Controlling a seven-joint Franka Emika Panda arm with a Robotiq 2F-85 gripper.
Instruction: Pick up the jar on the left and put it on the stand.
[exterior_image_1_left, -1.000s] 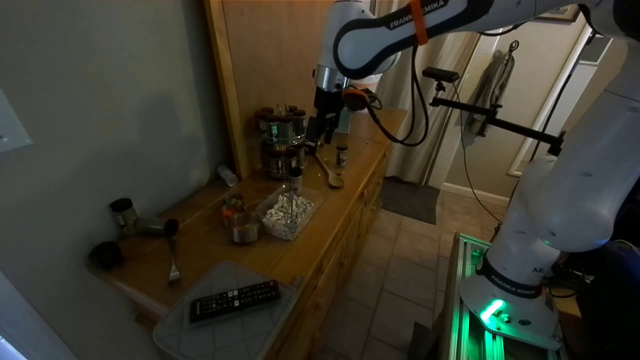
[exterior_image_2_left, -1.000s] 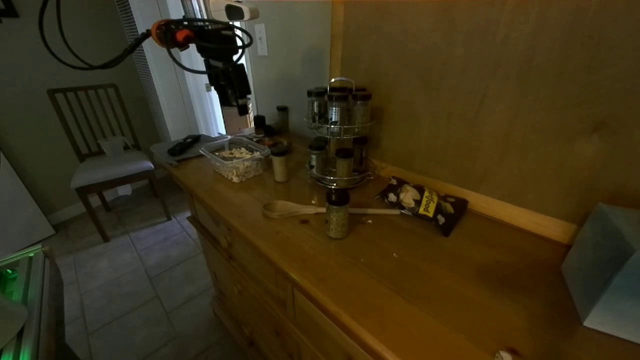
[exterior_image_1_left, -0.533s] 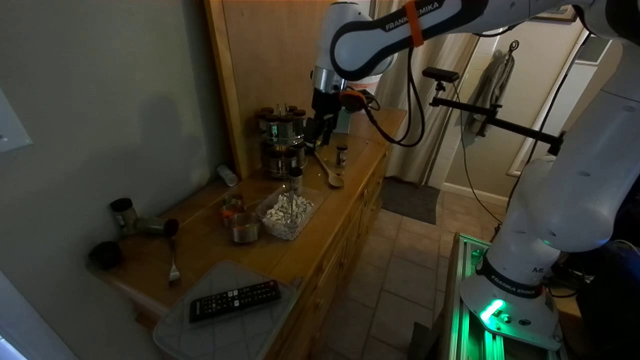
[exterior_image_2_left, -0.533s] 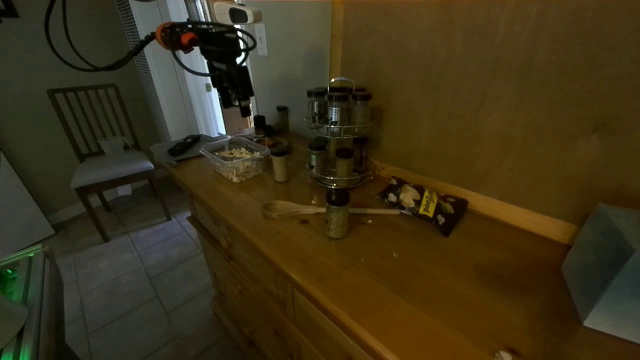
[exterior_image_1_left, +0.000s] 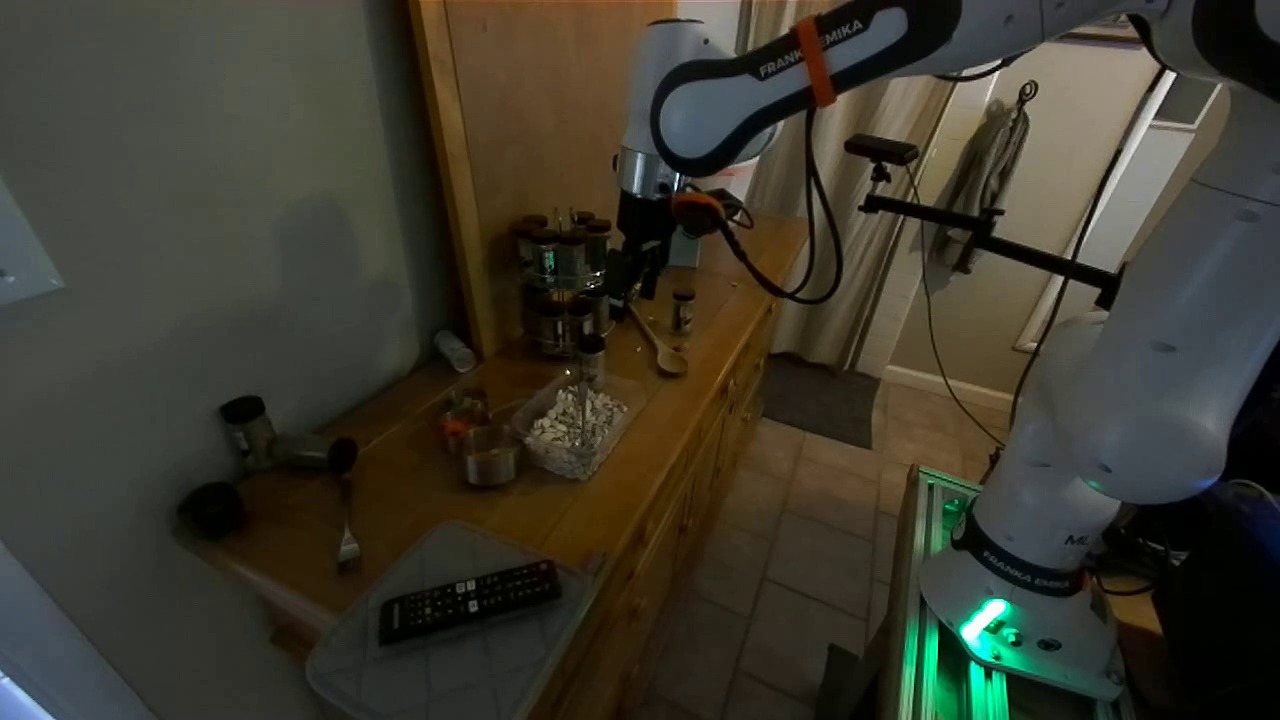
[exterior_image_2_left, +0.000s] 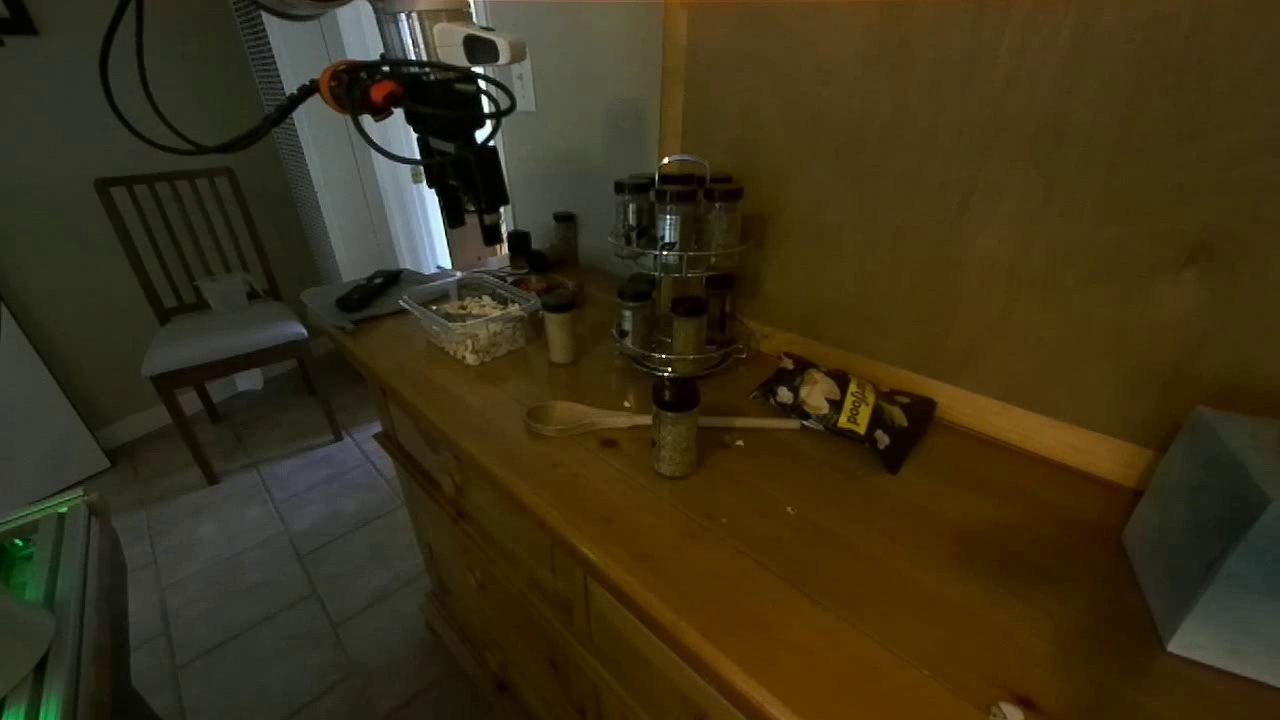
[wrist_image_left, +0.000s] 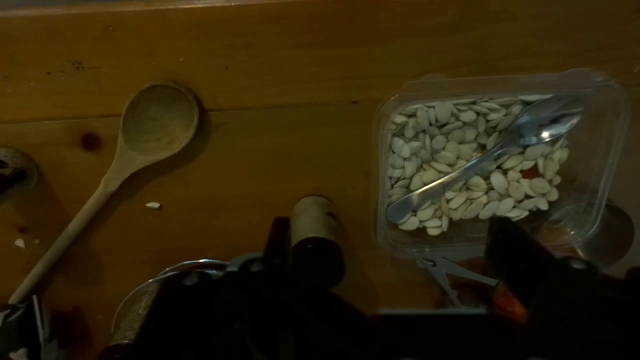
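With fingers (wrist_image_left: 516, 261) parted wide, the approach is judged in hand; centred lowering over the spice jar (wrist_image_left: 316, 232), lower centre of the wrist view, is needed next.

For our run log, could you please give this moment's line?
black two-fingered end effector: open | cream cylindrical glass jar: upright, ungrasped | silver tiered wire stand: stocked

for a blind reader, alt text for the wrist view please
Open gripper above a wooden surface, a dark-capped jar framed between its fingers, ungripped. At right, a metal spoon on pale seeds in a clear tub; at left, a wooden spoon.
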